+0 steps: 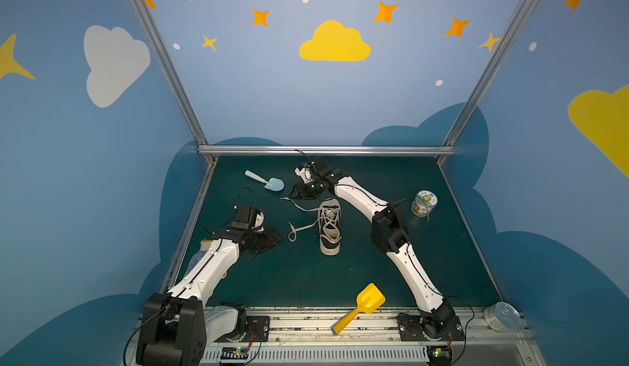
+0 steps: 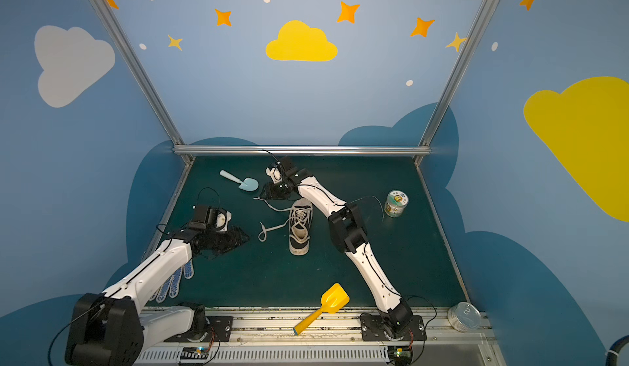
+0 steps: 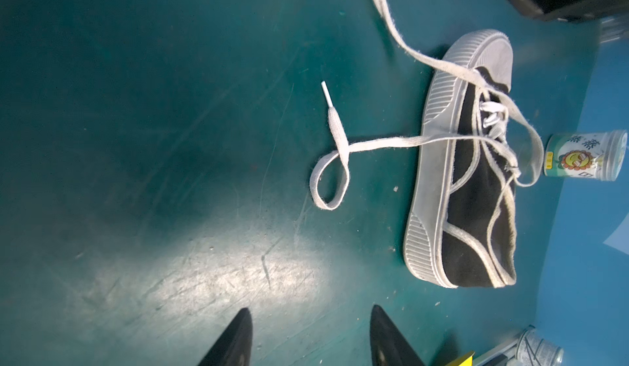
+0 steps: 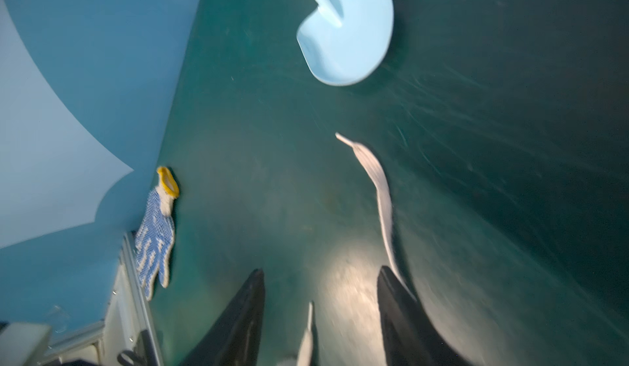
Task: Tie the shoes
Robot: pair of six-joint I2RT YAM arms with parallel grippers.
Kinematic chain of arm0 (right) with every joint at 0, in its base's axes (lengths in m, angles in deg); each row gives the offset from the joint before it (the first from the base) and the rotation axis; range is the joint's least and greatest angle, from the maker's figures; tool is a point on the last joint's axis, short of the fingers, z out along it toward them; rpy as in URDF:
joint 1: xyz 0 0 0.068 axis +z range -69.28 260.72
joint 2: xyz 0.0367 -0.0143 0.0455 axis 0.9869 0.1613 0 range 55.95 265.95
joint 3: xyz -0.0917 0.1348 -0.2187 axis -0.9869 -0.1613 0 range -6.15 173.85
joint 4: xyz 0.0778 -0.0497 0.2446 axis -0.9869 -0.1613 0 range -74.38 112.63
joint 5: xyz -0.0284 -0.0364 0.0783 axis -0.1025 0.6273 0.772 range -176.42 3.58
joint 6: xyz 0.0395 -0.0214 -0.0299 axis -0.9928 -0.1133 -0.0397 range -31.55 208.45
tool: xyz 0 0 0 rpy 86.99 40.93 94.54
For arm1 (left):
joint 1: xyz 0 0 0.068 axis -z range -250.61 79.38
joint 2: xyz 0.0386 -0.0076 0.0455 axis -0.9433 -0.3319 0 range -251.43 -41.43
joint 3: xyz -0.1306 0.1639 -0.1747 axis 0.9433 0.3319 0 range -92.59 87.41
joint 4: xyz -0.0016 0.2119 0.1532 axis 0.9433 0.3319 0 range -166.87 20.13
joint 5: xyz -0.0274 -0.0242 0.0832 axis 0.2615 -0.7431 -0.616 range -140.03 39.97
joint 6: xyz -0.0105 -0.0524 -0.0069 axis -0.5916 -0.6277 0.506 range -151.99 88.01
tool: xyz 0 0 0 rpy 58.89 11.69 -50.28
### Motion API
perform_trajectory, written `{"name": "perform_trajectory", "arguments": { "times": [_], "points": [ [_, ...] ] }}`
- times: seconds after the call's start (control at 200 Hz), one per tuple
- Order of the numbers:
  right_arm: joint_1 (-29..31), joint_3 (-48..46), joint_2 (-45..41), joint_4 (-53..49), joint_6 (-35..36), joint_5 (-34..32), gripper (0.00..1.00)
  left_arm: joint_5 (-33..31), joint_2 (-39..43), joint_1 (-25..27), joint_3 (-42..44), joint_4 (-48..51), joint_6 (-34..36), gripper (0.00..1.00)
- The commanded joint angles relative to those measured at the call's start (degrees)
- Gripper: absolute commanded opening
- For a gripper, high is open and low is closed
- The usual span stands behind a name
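Black canvas shoe (image 1: 329,226) sits mid-way across the tabletop (image 1: 374,272) in both top views, with its laces (image 1: 306,227) trailing toward the left edge. Left wrist: your left tool (image 3: 308,313) is wide and empty, so aim for the lace loop (image 3: 327,206). Right wrist: your right tool (image 4: 321,272) is wide, with the lace end (image 4: 372,170) beside one finger; grasp it squarely.

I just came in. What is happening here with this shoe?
Two robot arms are tying a black sneaker on the green mat. Its laces lie loose, with no bow. The left gripper is open near the looped lace end; the right gripper is open near the toe, the other lace end beside one finger. Neither holds anything.
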Motion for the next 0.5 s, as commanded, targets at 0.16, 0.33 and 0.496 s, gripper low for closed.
{"name": "perform_trajectory", "arguments": {
  "times": [0.16,0.33,0.496],
  "points": [
    [-4.29,-15.6,-20.46,-6.49,8.7,-2.43,0.5,0.14,-0.79,1.73,-3.81,1.66,5.86,0.57],
    [-7.27,-21.88,-25.87,-14.14,17.07,-4.04,0.41,-0.47,-3.5,2.31,-6.13,1.76,7.7,0.58],
    [-9.79,-19.27,-23.62,-24.42,20.29,-3.94,0.37,-0.87,-7.29,3.98,-8.18,0.64,7.37,0.57]
  ]
}}
